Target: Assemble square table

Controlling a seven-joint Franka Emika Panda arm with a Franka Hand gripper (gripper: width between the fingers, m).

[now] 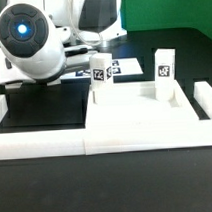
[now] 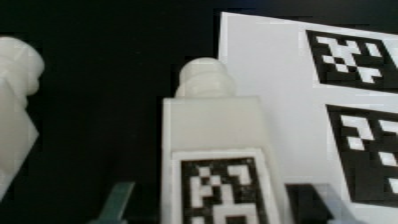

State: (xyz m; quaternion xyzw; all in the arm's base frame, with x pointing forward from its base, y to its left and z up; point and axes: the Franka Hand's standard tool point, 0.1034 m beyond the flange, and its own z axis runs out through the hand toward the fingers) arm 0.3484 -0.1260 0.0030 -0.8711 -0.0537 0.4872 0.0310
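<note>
I'm watching the gripper (image 2: 214, 200) with its jaws closed on a tagged leg (image 2: 214, 130) lying on the table, the marker board (image 2: 267, 70) lying nearby.

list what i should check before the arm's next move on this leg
1. Leg centred between the jaws: ok
2. Jaws closed on the leg: ok
3. Neighbouring leg apart from the jaws: ok
4. Marker board off to one side of the leg: ok
5. Holes in the slab free for the leg: cannot tell
</note>
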